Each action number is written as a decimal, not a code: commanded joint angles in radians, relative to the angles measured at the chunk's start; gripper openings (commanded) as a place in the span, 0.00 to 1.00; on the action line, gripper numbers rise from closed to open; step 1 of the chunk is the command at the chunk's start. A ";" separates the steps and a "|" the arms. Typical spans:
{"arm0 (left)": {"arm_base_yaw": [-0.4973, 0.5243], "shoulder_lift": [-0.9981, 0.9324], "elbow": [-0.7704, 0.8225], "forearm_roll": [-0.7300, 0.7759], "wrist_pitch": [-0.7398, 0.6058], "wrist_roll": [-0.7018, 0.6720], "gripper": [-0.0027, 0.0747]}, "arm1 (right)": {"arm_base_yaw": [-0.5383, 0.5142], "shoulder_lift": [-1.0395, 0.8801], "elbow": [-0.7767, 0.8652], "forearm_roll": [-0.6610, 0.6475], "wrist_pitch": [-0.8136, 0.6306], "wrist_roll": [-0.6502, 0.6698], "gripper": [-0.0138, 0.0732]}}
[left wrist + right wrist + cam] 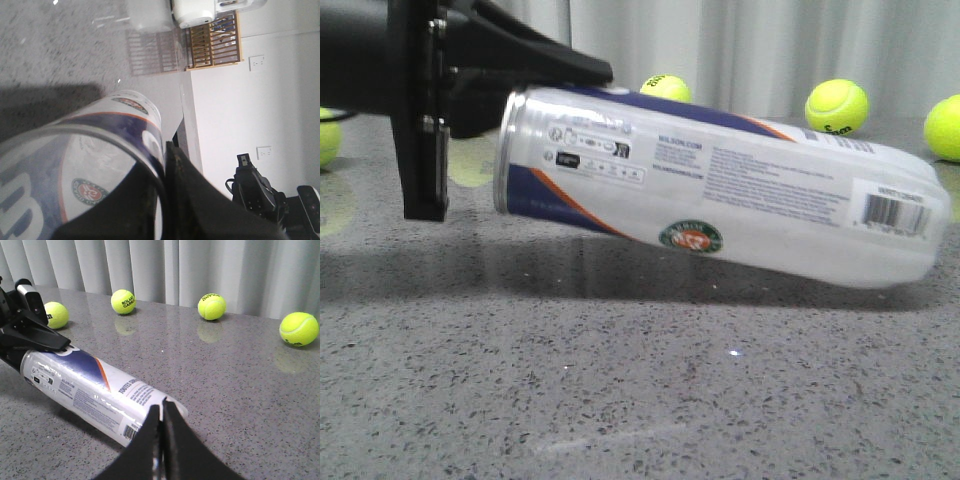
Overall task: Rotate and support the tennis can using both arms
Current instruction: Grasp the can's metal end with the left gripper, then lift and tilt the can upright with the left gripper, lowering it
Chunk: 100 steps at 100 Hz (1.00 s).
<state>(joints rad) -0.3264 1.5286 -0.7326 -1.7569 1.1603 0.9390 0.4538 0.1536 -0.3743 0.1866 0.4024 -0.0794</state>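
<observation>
The tennis can lies almost level, its metal-rimmed open end at the left lifted off the table and its closed end at the right low by the tabletop. My left gripper is shut on the rim wall. In the left wrist view one finger is inside the can and one outside. My right gripper is shut and empty, its tips clear of the can; they only overlap its closed end in the right wrist view. It is out of the front view. The left gripper also shows in the right wrist view.
Yellow tennis balls lie on the grey speckled table behind the can: one back right, one at the right edge, one behind the can, one far left. Pale curtains hang behind the table.
</observation>
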 commanded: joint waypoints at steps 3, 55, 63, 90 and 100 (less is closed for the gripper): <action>-0.005 -0.094 -0.022 -0.086 0.025 0.030 0.01 | -0.007 0.009 -0.026 -0.006 -0.071 0.003 0.09; -0.005 -0.443 -0.236 0.501 -0.349 -0.252 0.01 | -0.007 0.009 -0.026 -0.006 -0.071 0.003 0.09; -0.005 -0.455 -0.303 0.647 -0.339 -0.350 0.01 | -0.007 0.009 -0.026 -0.006 -0.071 0.003 0.09; -0.005 -0.455 -0.532 1.082 -0.224 -0.560 0.01 | -0.007 0.009 -0.026 -0.006 -0.071 0.003 0.09; -0.005 -0.453 -0.592 1.161 -0.190 -0.588 0.01 | -0.007 0.009 -0.026 -0.006 -0.071 0.003 0.09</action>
<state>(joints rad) -0.3264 1.0956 -1.2432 -0.6400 0.9752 0.3964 0.4538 0.1536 -0.3743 0.1866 0.4029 -0.0794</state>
